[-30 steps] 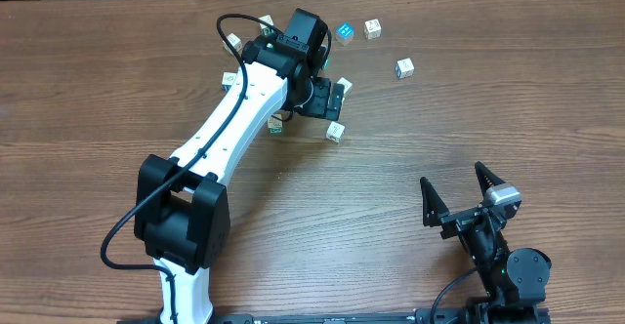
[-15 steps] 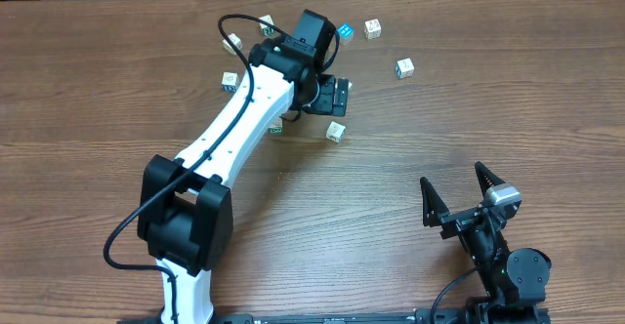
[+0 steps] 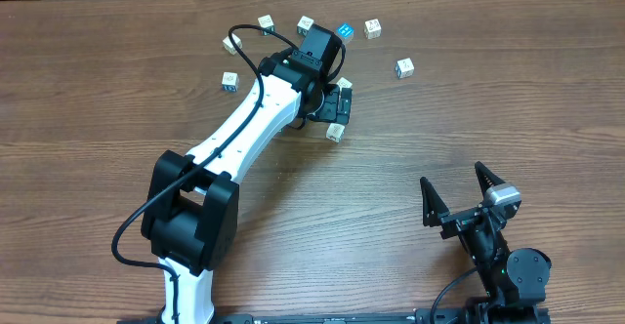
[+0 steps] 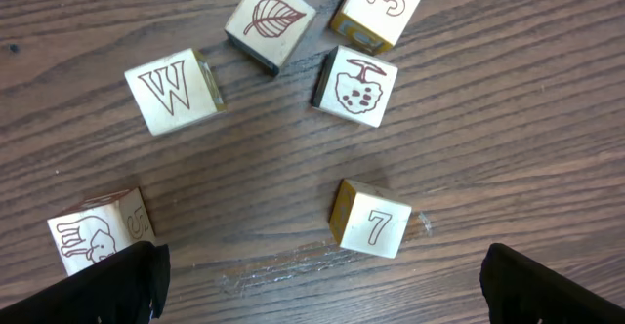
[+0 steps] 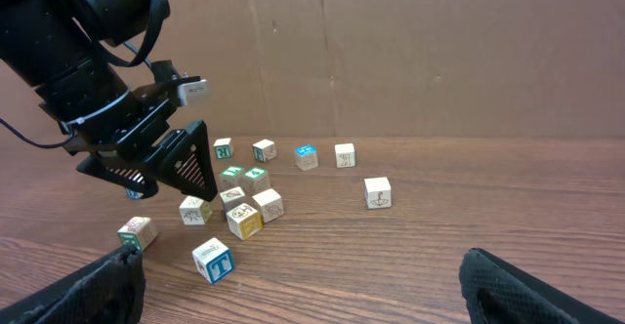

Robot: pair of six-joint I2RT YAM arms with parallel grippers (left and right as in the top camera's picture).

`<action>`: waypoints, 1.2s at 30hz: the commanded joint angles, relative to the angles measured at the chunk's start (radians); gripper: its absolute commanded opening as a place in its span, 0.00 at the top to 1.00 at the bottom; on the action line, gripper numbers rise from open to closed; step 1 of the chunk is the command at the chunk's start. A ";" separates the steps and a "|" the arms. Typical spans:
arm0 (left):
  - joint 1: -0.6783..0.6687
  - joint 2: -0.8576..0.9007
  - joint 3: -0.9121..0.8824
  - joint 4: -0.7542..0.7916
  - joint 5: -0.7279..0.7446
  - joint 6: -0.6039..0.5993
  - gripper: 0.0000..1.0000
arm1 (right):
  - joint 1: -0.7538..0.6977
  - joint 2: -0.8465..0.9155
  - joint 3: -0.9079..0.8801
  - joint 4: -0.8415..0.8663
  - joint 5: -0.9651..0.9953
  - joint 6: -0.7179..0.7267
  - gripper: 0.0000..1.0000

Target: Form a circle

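Overhead | left pincer [image 3: 337,102] released, over cubes [image 3: 335,131] | right pincer [image 3: 453,177] released, well apart

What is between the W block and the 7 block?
Nothing. In the left wrist view, only bare wooden table lies between the W block and the 7 block.

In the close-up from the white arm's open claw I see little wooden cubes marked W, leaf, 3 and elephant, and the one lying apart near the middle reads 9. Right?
Nearly. The small pale wooden cube with a yellow side, lying apart near the middle, reads 7, not 9; the left wrist view shows it. The open left gripper and the other marks are as you say.
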 commanded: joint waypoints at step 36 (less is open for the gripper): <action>-0.013 0.009 -0.022 0.027 0.061 0.122 0.00 | -0.003 -0.009 -0.010 0.006 0.007 -0.005 0.00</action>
